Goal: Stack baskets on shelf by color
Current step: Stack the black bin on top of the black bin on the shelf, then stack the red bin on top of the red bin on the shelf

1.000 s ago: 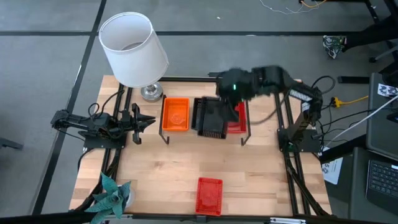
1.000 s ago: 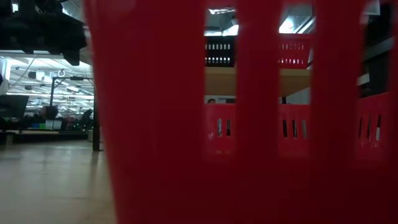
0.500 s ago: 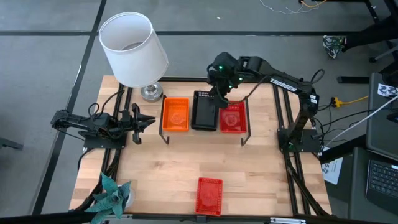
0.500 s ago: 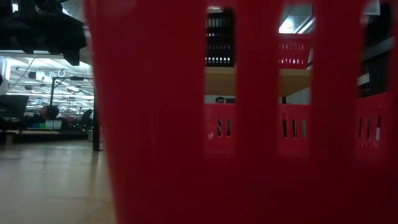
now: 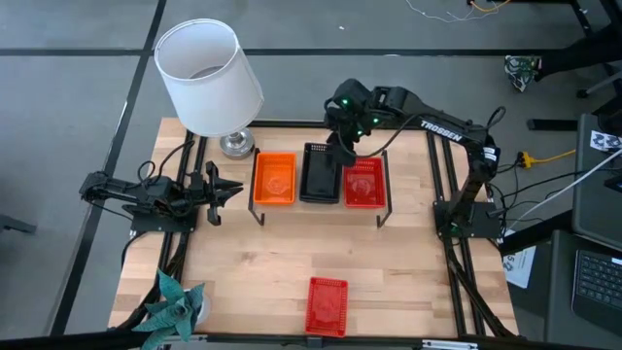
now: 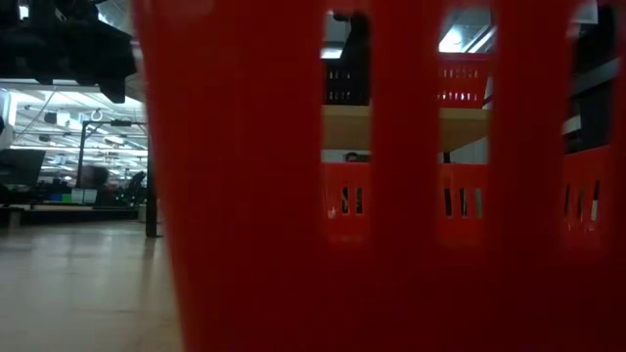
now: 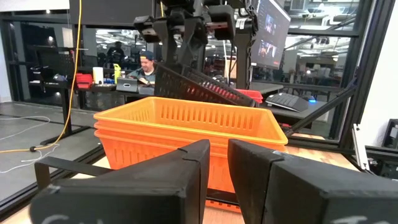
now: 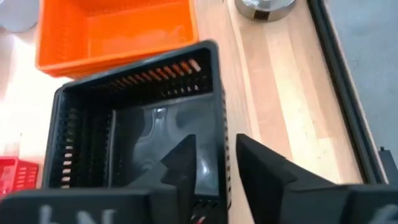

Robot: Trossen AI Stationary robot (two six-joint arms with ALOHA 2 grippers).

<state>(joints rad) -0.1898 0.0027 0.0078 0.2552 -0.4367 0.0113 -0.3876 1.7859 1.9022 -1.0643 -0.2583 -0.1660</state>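
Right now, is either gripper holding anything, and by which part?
Right gripper holds nothing, opening at the rim wall of the black basket, tilted over the shelf. Left gripper holds nothing.

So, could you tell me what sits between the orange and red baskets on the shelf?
The black basket, with the right gripper opening at its rim, as the high view shows.

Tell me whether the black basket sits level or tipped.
Tipped: the black basket slants over the orange stack, the right tool opening at its rim.
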